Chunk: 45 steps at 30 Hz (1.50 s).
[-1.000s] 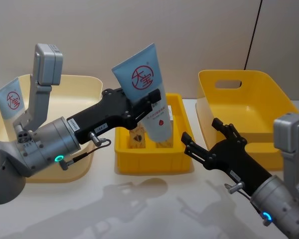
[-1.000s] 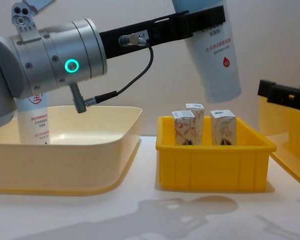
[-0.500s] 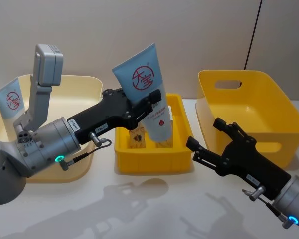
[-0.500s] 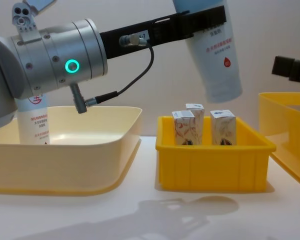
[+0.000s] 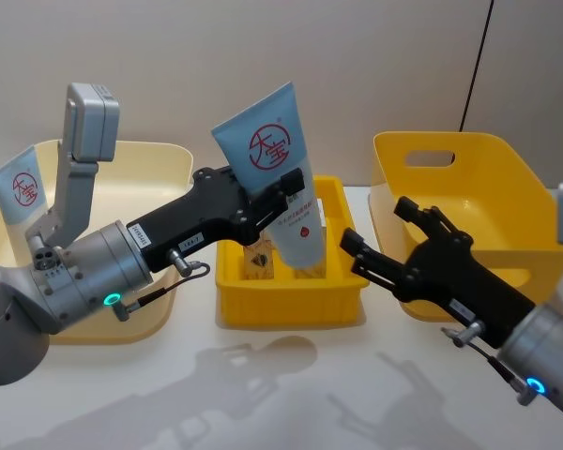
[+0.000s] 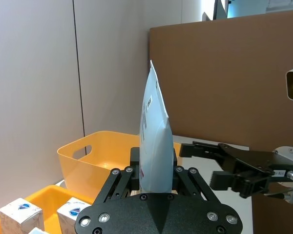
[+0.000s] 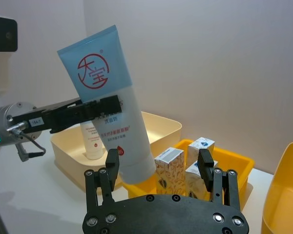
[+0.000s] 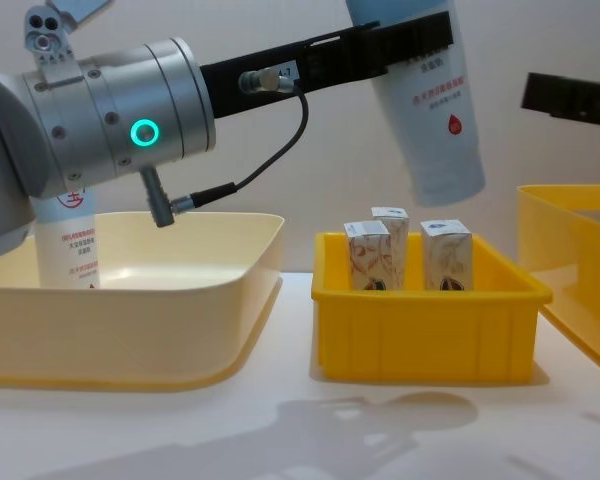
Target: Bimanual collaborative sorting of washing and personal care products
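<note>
Likely handover: left gripper (image 5: 286, 192) clamps pale blue plastic squeeze tube (image 5: 267, 150) aloft; right gripper (image 5: 373, 223) agape, empty, must grasp it.

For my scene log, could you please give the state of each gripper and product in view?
left gripper: shut on the held tube
held tube: aloft over the small yellow bin, cap down
right gripper: open, empty
second tube: standing in the cream bin
cartons: upright in the small yellow bin
</note>
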### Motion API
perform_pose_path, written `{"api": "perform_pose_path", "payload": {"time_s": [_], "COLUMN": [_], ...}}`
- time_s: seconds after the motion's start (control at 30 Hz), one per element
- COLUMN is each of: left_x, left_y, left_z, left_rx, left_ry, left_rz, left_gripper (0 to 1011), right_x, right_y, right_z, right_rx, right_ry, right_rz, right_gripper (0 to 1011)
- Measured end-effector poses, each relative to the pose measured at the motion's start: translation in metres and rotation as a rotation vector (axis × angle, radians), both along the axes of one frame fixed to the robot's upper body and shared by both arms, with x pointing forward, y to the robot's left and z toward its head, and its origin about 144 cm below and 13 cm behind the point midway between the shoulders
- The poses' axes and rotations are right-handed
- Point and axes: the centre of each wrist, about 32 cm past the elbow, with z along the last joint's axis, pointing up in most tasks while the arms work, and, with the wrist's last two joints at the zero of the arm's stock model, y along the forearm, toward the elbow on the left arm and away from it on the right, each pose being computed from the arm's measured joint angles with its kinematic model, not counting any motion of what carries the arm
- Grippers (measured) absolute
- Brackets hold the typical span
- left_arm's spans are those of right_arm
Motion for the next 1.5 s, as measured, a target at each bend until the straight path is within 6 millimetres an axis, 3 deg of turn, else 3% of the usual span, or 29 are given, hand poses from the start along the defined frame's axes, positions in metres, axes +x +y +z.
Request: {"api": "perform_pose_path", "payload": {"time_s": [1.5], "left_x": [0.0], "left_y": [0.0], "left_z": [0.0], "left_rx": [0.0], "left_ry": [0.0], "left_rz": [0.0], "left_gripper": [295], "right_x": [0.035], "right_y": [0.059], "right_z": [0.023], "right_rx": [-0.211], "right_ry": [0.007], "right_rz": [0.063], "right_gripper": [1001]}}
